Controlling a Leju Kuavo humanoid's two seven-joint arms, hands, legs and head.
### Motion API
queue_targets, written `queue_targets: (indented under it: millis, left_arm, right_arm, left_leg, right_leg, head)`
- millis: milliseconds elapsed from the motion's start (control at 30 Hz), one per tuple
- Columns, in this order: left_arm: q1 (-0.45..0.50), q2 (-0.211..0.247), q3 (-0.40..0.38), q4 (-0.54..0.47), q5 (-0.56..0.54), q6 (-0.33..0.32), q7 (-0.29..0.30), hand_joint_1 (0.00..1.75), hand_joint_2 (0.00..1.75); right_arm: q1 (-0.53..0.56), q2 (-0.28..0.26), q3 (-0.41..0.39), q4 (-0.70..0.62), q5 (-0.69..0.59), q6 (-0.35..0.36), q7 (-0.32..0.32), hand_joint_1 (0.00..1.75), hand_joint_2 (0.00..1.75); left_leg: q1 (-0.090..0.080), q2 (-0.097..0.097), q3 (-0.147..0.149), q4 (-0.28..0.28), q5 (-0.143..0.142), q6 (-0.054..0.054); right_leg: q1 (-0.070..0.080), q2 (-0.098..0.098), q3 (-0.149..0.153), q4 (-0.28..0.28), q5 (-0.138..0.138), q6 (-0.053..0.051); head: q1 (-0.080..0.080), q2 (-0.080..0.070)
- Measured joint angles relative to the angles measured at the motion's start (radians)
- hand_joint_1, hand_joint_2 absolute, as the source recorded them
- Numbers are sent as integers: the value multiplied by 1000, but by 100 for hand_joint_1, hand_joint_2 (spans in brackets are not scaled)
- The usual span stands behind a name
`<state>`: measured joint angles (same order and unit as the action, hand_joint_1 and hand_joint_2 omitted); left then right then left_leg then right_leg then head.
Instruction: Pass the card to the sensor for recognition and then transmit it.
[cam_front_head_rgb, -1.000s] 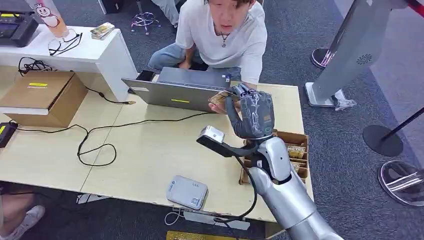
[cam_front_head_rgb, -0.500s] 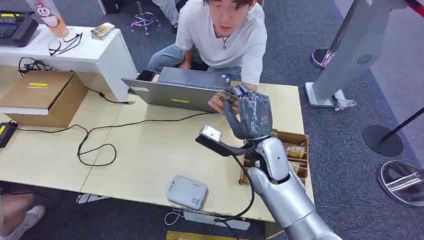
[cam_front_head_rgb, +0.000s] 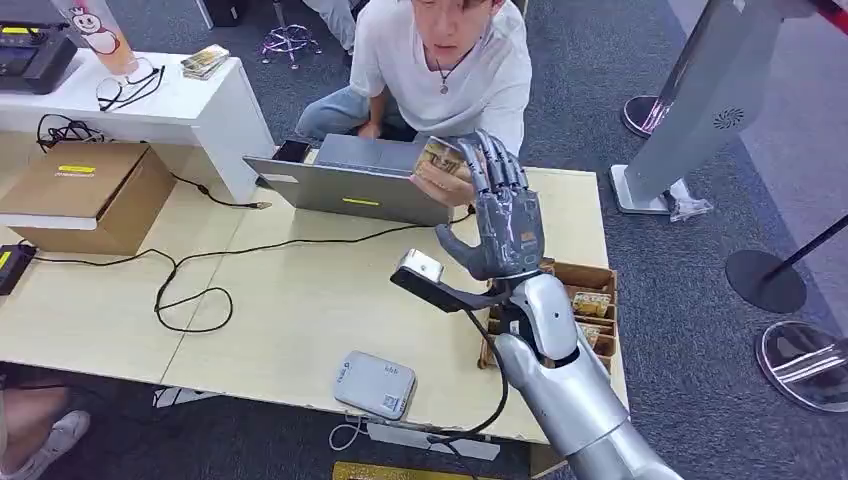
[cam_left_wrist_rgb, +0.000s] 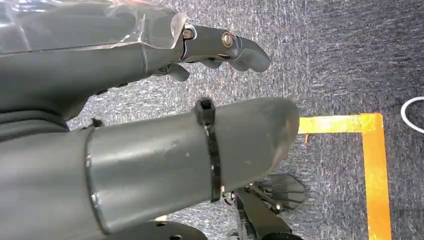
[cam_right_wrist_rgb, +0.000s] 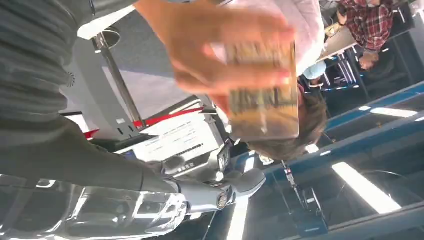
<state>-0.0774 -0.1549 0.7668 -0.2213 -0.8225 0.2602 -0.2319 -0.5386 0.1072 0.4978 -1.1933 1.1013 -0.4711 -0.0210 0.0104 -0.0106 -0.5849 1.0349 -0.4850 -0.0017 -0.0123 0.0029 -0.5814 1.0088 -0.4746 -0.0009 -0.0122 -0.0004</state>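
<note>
- Progress: handover judged done or nearly so; card (cam_front_head_rgb: 438, 158) in the person's hand (cam_front_head_rgb: 440, 178) at the far desk (cam_front_head_rgb: 300, 300) edge, beside the right hand (cam_front_head_rgb: 503, 222); fingers (cam_front_head_rgb: 497, 160) spread, grasping nothing
- Left hand (cam_left_wrist_rgb: 125, 125): hanging over the floor, holding nothing; fingers lightly curled
- Sensor (cam_front_head_rgb: 374, 384): one, near desk edge
- Cards in play: one; box (cam_front_head_rgb: 590, 290) of more at right
- Laptop (cam_front_head_rgb: 350, 185): one

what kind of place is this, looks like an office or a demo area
Probably an office or a reception-style demo area: grey carpet, a pale wooden desk with a laptop and a card reader, and stanchion bases beside it.
</note>
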Motion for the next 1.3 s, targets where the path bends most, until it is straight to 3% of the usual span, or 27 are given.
queue_targets:
  millis: [267,667,1300]
  left_arm:
    - [0,0,0,0,3,9,0,0,0]
    - [2,-1,0,0,9,9,-6,0,0]
    - [23,-1,0,0,18,10,-22,0,0]
  right_arm:
    - [0,2,0,0,8,2,0,0,175]
    - [28,-6,0,-63,-16,62,-24,0,175]
    - [156,-133,1,-274,-3,116,-35,0,175]
  left_leg:
    - [0,0,0,0,0,0]
    - [0,0,0,0,0,0]
    - [0,0,0,0,0,0]
  right_leg:
    - [0,0,0,0,0,0]
    - [0,0,0,0,0,0]
    - [0,0,0,0,0,0]
  head:
    - [0,0]
    - [0,0]
    - [0,0]
